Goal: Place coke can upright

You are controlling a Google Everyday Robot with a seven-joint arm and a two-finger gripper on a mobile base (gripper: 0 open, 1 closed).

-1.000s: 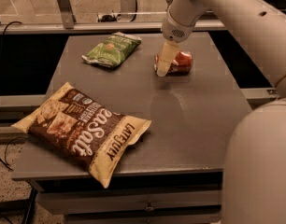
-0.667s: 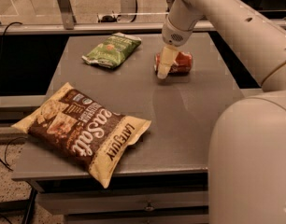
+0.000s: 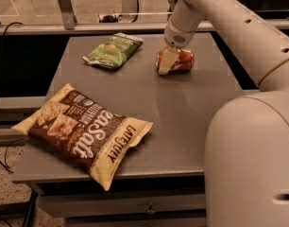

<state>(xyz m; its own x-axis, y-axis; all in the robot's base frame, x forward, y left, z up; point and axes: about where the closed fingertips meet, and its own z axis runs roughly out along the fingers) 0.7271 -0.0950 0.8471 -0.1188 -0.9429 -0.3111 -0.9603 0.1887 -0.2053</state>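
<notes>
On the gray table [image 3: 182, 112], the brown chip bag [image 3: 83, 136] lies flat at about 8 o'clock, and its corner hangs over the front edge. The green snack bag [image 3: 114, 49] lies at about 11 o'clock. Both bags are in the same spots as a second ago.

The gripper [image 3: 166, 65] is at about 1 o'clock on the table, right at the left end of the coke can [image 3: 181, 59]. It reaches down from above and touches the can. I cannot tell if the claw is open or closed. The coke can is on its side, red and shiny, close to the green bag. The can and the gripper have hardly moved in the last second.

The big change is on the right. The fat white arm [image 3: 248, 164] now fills much more of the view at 4 o'clock. I think the robot is settling its arm to get a good hold. The can is not standing yet, so the main job is still to do.
</notes>
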